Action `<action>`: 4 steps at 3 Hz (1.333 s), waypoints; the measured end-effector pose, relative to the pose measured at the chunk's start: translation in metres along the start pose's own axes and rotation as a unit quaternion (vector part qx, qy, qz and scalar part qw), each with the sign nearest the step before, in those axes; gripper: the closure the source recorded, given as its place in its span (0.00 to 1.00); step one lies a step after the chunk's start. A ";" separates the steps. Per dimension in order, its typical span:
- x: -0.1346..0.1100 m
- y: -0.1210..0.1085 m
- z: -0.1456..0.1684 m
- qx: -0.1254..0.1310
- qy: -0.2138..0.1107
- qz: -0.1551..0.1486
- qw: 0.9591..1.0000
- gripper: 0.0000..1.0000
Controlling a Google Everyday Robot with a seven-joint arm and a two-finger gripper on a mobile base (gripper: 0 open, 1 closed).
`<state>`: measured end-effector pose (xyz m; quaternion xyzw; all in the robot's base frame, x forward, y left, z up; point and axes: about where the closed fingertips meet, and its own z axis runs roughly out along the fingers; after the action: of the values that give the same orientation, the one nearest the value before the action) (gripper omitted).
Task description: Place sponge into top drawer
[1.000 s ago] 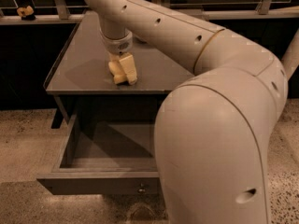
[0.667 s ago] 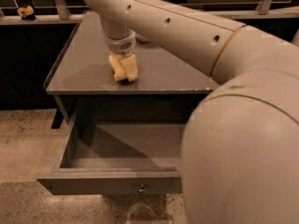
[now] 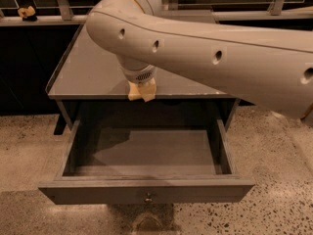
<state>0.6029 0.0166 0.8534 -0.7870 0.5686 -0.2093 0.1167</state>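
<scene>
The top drawer is pulled wide open under the grey table; its inside shows bare, and its round knob sits at the front centre. My gripper hangs from the big white arm at the table's front edge, just above the back of the open drawer. It is shut, and no sponge shows between the yellowish fingers. The arm hides the right part of the tabletop.
A small yellowish lump on a dark base sits on the ledge at the far left, by a railing. Speckled stone floor lies around the table. My white arm crosses the upper right of the view.
The gripper has moved from the middle of the tabletop to its front edge, over the open drawer. The view has not shifted.
</scene>
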 end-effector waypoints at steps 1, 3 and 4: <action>0.002 0.002 -0.001 0.000 0.000 0.002 1.000 1.00; 0.055 0.081 -0.029 0.006 0.010 0.053 0.999 1.00; 0.064 0.089 -0.032 0.006 0.012 0.058 0.998 1.00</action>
<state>0.5297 -0.0708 0.8563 -0.7495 0.6132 -0.2149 0.1267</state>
